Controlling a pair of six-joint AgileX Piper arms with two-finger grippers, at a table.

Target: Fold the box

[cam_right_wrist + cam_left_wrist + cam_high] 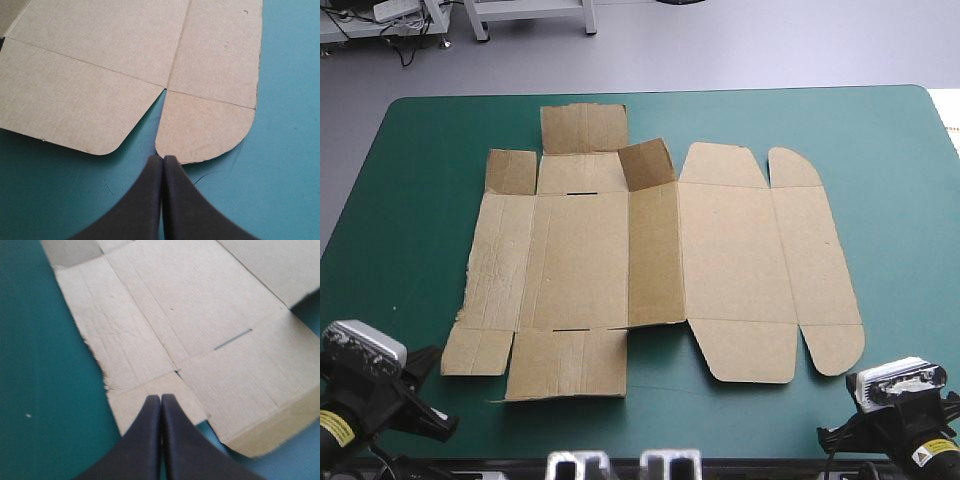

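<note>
L gripper (pixel 160 397), black fingers pressed together w/ nothing between, is pointing at the near-left corner of the box (pixel 720 250), a flat cut sheet of brown board. R gripper (pixel 163 158), likewise closed and empty, is facing its rounded near-right flap. Box is lying mid-frame on the teal-green table cover (pixel 410 160), w/ one far flap (pixel 645 165) tilting up.

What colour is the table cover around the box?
Plain teal-green cover, seen best in the high view.
</note>
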